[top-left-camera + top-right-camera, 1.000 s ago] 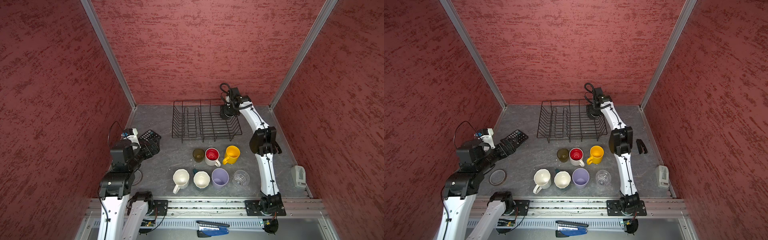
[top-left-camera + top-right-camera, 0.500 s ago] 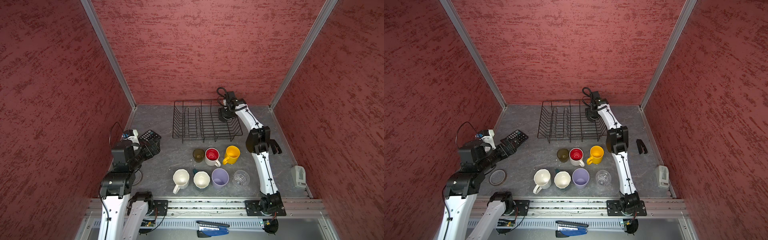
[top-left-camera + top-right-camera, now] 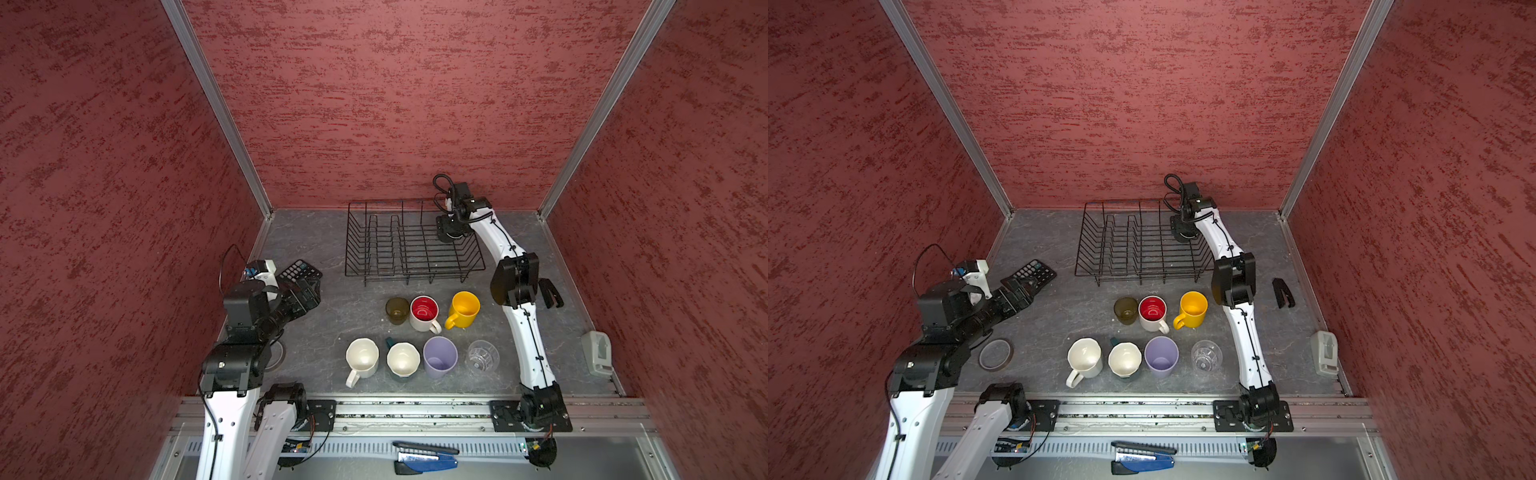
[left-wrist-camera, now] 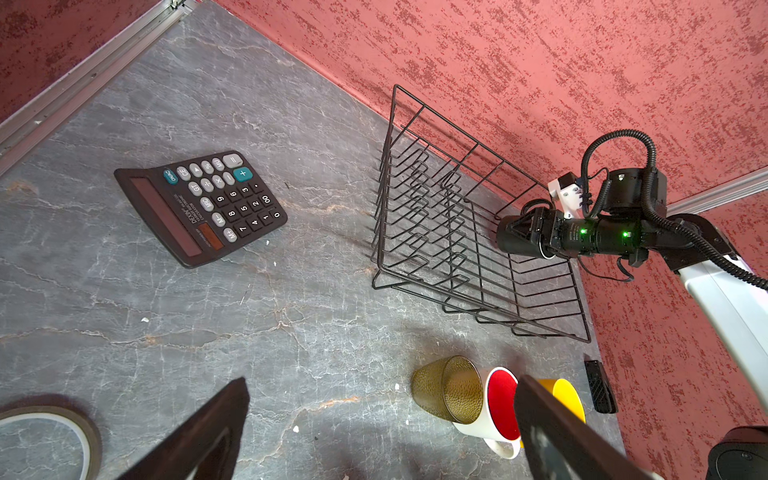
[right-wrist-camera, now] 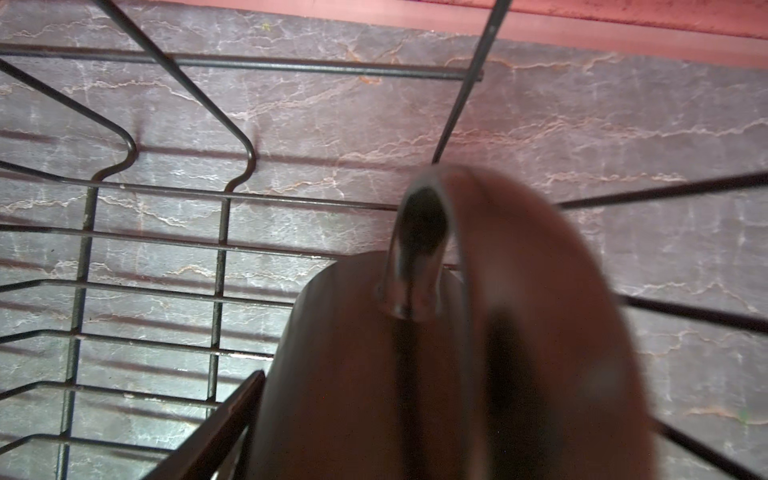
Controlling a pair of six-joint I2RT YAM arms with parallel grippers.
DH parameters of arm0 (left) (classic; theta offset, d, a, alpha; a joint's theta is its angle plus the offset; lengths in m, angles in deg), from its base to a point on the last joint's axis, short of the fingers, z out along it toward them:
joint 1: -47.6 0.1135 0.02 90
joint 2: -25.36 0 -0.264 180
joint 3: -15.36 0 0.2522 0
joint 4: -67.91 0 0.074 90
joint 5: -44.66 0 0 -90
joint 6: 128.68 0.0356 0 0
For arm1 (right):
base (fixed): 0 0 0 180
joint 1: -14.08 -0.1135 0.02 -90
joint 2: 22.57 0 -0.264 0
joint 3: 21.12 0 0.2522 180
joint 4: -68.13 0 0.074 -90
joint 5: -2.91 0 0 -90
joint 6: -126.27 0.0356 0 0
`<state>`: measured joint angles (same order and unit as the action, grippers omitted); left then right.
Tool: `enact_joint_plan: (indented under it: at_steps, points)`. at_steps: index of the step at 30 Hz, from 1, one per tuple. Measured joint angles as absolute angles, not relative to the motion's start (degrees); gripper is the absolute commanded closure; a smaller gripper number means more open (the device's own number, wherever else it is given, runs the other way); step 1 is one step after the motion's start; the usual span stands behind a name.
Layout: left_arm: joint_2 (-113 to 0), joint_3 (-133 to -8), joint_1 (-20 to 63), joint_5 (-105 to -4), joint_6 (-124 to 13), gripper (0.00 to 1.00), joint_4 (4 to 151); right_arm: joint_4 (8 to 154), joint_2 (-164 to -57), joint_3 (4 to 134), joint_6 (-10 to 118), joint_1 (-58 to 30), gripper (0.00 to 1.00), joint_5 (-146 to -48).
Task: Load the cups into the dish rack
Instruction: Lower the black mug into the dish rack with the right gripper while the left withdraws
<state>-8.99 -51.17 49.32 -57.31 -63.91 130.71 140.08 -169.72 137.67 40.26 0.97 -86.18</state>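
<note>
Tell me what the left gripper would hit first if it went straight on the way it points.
Probably the dish rack, at its end facing the open left gripper, passing beside the calculator. Depth is unclear, so the table might come first.

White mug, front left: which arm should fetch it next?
Left. The left gripper is open, empty and nearer the white mug; the right gripper holds the black mug at the dish rack.
</note>
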Motion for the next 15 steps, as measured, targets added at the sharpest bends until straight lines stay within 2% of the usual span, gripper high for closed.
enact_joint_plan:
  at_steps: [3, 5, 15]
  points:
    - [-8.99, -51.17, 49.32, -57.42, -63.93, 0.0, 130.71, 140.04, -169.72, 137.67, 40.21, 0.88, 0.09, -86.2]
    - [-8.97, -51.1, 49.32, -57.46, -63.93, 0.0, 130.71, 139.84, -169.7, 138.0, 40.04, 0.82, 0.06, -86.16]
    - [-8.7, -50.67, 49.32, -57.53, -63.93, 0.0, 130.71, 138.31, -169.55, 139.27, 39.84, 0.51, 0.01, -85.81]
